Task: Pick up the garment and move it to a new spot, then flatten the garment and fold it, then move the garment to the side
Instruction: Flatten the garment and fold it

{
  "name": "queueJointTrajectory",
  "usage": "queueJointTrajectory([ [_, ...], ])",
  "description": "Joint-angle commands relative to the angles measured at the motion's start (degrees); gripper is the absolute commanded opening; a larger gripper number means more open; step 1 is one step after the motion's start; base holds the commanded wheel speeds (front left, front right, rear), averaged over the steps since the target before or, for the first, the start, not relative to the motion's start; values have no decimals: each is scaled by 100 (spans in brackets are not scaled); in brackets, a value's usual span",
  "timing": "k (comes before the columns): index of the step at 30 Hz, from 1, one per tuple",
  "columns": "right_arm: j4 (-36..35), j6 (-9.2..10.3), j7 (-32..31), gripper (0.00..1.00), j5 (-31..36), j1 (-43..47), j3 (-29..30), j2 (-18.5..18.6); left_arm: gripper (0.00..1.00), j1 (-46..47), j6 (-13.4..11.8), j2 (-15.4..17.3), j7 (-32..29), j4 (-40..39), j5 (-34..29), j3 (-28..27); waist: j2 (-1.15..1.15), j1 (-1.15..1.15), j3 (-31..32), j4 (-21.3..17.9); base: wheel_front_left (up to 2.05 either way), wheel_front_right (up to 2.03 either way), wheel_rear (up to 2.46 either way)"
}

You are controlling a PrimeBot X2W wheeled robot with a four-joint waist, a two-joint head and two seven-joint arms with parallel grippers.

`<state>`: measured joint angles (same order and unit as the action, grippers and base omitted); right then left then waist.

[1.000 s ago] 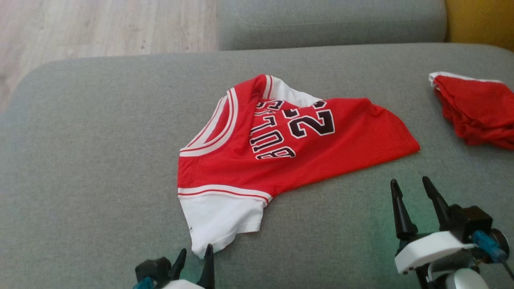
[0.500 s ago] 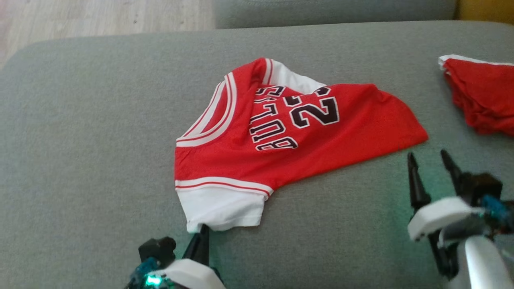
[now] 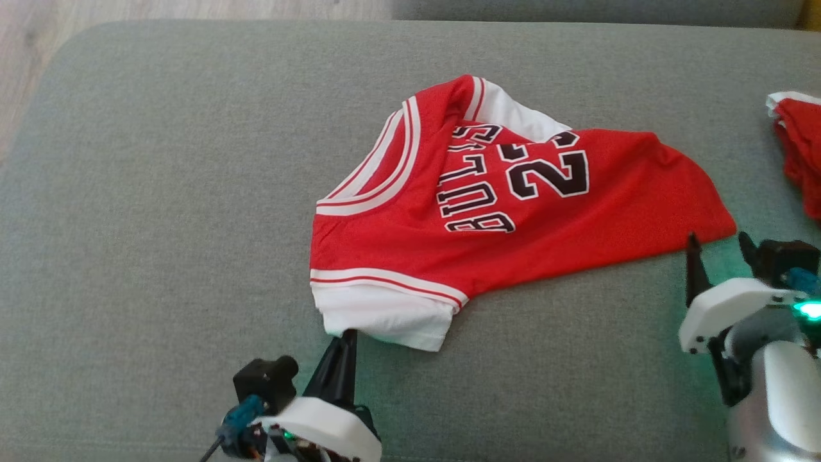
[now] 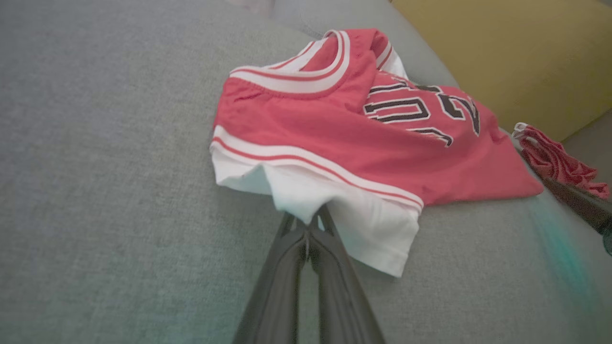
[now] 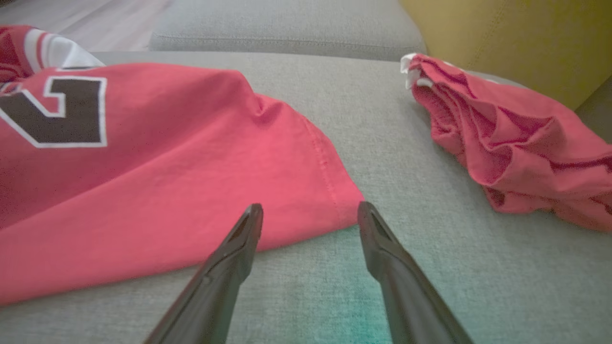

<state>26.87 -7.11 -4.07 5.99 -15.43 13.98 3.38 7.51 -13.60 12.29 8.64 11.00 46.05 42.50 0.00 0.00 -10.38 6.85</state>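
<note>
A: Where is the garment [image 3: 513, 218] gripped?
B: On the sofa [image 3: 160, 224], its white sleeve [image 3: 385, 317] is pinched by the shut left tool [image 3: 348, 335]; the right tool [image 3: 718, 240] is spread beside the hem [image 3: 712, 221], presumably for lifting.

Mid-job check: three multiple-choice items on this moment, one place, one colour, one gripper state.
1. Relative to the jersey, where does the crumpled red cloth lie? A. Robot's left. B. Robot's right. C. On top.
2. What colour is the sleeve pinched by the left gripper? A. Black. B. Yellow. C. White.
3. How is the right gripper? A. Open, near the jersey's hem corner. B. Shut on the hem. C. Shut on nothing.
Key: B, it sits at the head view's right edge; C, white fabric bunches at the shut fingertips; A, its fingers stand apart.
</note>
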Motion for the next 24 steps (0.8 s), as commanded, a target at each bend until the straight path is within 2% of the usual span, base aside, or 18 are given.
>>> queueJointTrajectory([
  [1, -79, -37, 3, 100, 28, -301, -43, 142, 0, 229, -23, 107, 39, -273, -76, -152, 0, 0, -18, 35, 0, 0, 0],
  [10, 704, -37, -178, 100, 19, -681, 229, 373, 0, 81, -262, 401, -70, -996, -201, -156, 0, 0, -50, 164, 0, 0, 0],
  [17, 1130, -37, -223, 100, 40, -938, 344, 488, 0, 23, -371, 506, -116, -1189, -222, -182, 0, 0, -69, 237, 0, 0, 0],
  [21, 1533, -37, -525, 100, -36, -1087, 254, 511, 0, -7, -428, 563, -124, -1243, -222, -215, 0, 0, -73, 263, 0, 0, 0],
  [22, 1619, -37, -614, 88, -116, -1110, 227, 497, 0, -16, -437, 574, -122, -1251, -217, -224, 0, 0, -63, 262, 0, 0, 0],
  [23, 1686, -37, -677, 71, -211, -1133, 200, 484, 0, -27, -446, 585, -120, -1257, -211, -235, 0, 0, -48, 257, 0, 0, 0],
  [24, 1764, -37, -737, 35, -423, -1164, 125, 458, 0, -51, -466, 605, -106, -1266, -197, -263, 0, 0, -9, 231, 0, 0, 0],
])
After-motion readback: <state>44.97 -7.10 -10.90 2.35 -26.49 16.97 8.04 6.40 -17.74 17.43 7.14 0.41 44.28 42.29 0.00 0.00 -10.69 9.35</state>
